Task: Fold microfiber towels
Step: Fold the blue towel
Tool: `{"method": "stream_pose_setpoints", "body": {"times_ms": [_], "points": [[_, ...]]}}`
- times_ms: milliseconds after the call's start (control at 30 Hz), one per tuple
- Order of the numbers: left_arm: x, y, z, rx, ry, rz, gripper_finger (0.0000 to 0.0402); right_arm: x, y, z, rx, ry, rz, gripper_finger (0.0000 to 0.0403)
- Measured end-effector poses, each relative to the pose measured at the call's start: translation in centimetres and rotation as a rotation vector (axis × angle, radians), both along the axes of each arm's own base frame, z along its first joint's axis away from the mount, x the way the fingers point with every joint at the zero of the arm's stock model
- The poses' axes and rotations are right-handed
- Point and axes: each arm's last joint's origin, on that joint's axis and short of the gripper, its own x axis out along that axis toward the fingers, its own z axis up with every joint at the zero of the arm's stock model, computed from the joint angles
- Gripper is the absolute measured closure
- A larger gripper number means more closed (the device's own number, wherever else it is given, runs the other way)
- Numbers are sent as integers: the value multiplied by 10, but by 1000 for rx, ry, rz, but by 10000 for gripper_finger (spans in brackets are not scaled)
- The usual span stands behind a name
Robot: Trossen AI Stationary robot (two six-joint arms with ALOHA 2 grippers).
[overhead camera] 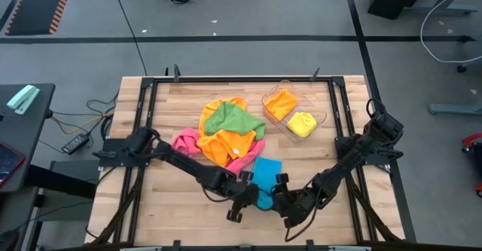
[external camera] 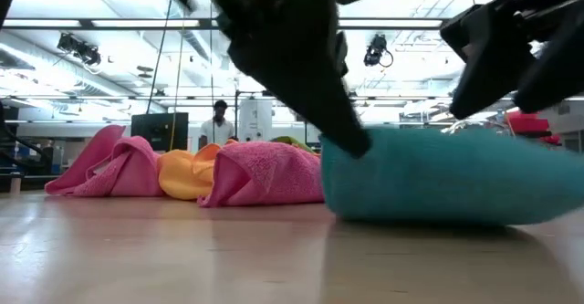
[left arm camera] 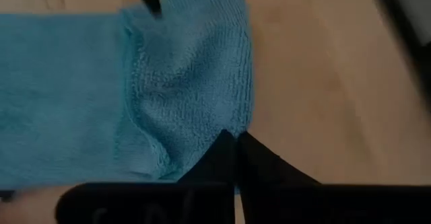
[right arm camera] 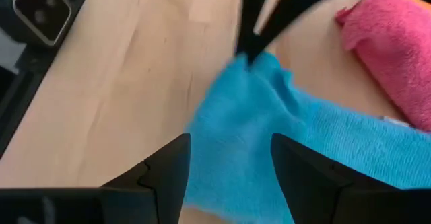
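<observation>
Left gripper (overhead camera: pixel 242 204) down at the near middle of the table (overhead camera: pixel 166 209), fingers pressed together on a corner of the blue towel (overhead camera: pixel 266 180); pinch plain in the left wrist view, both dark fingertips (left arm camera: pixel 232 150) meeting at the cloth's edge (left arm camera: pixel 188 83). Same pinch visible from the right wrist view, at the near corner of the blue cloth (right arm camera: pixel 249 130). Blue towel partly lifted at the near centre, between the two grippers, a low rounded hump (external camera: pixel 456 176) in the low view.

Left of that and farther back, pink towel (overhead camera: pixel 186 141) bunched up, touching the orange towel (overhead camera: pixel 226 145) in the heap at the table's middle. Green towel (overhead camera: pixel 232 118) draped on top of the orange one, toward the far side. In the low view, pink folds (external camera: pixel 265 172) and an orange patch (external camera: pixel 182 172) side by side behind the blue hump.

Farther right, clear plastic tray (overhead camera: pixel 320 115) near the far right corner, holding one orange folded cloth (overhead camera: pixel 281 103) and one yellow folded cloth (overhead camera: pixel 302 123).

Right gripper (overhead camera: pixel 290 208) low at the near side, just right of the blue towel, fingers spread apart with the blue cloth's edge showing in the gap; whether touching the cloth, cannot tell.
</observation>
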Motion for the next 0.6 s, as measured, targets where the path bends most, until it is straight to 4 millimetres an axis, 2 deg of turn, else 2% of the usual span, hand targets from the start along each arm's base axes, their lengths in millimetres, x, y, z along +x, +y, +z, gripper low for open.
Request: {"method": "stream_pose_setpoints", "body": {"times_ms": [133,300,433,600], "points": [[2,8,6,-79,9,88,384,3,3,6,22,-25,-17,187],[4,11,9,-177,33,133,386,12,9,20,183,-22,-63,183],[6,9,12,-245,22,151,393,18,11,31,252,23,-47,159],[8,7,13,-305,23,170,378,22,6,36,193,32,-70,120]]}}
